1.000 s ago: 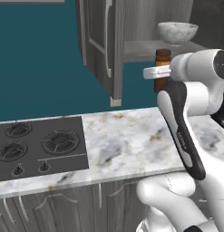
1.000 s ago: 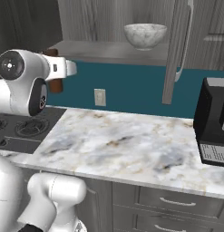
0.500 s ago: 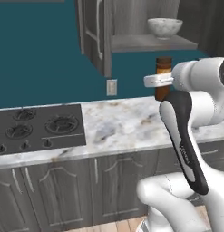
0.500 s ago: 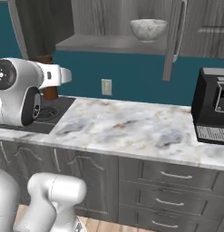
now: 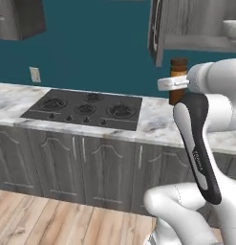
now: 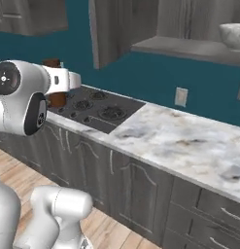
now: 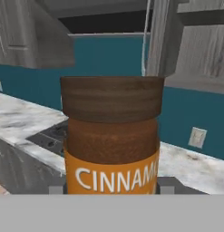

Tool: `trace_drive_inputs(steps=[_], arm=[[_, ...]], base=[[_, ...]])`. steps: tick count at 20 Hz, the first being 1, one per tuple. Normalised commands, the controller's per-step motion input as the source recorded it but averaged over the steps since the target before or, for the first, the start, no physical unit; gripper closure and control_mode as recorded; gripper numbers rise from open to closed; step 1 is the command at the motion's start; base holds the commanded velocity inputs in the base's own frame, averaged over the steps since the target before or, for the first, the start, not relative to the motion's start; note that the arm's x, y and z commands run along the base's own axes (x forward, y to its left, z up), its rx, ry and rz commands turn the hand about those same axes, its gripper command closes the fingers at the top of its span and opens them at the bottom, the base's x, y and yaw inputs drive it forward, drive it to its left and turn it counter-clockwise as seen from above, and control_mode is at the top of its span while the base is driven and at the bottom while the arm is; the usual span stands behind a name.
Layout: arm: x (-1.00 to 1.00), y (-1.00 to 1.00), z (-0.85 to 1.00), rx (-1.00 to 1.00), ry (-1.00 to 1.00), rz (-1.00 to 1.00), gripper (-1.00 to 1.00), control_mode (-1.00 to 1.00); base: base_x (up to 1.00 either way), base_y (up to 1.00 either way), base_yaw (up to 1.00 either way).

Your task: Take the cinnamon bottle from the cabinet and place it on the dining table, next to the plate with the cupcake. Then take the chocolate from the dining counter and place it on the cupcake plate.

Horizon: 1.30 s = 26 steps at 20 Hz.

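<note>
The cinnamon bottle (image 7: 111,136), brown-orange with a dark brown cap and an orange label band, stands upright between my fingers. My gripper (image 5: 176,84) is shut on the cinnamon bottle (image 5: 177,82) and holds it in the air in front of the marble worktop, level with the underside of the cabinet. The cabinet (image 5: 160,28) hangs up and to the right with its door swung open. From the right base view the bottle (image 6: 54,97) peeks out behind my white hand. The dining table, plate, cupcake and chocolate are out of view.
A black stove (image 5: 86,107) is set into the marble worktop (image 6: 189,138), above grey lower cabinets (image 5: 67,162). A white speckled bowl (image 6: 233,35) sits on the open cabinet's shelf. A wall outlet (image 6: 180,96) is on the teal wall. Wooden floor (image 5: 52,220) lies below.
The whole picture has shifted: the base has backed away and turned, so the stove and the floor now show. The bottle stays in my grip, clear of the cabinet.
</note>
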Motion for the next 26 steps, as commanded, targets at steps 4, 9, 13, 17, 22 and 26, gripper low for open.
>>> trace_drive_inputs(steps=[4,9,13,17,22,26], arm=[[0.0,0.0,0.0,0.0,0.0,0.0,1.0,1.0],[0.0,0.0,0.0,0.0,0.0,0.0,1.0,1.0],[0.0,0.0,0.0,0.0,0.0,0.0,1.0,1.0],[0.0,0.0,0.0,0.0,0.0,0.0,1.0,1.0],[0.0,0.0,0.0,0.0,0.0,0.0,1.0,1.0],[0.0,0.0,0.0,0.0,0.0,0.0,1.0,1.0]], base=[[0.0,0.0,0.86],[0.0,0.0,0.88],[0.0,-0.06,0.89],[0.0,-0.11,0.9],[0.0,-0.08,0.89],[0.02,-0.14,0.87]])
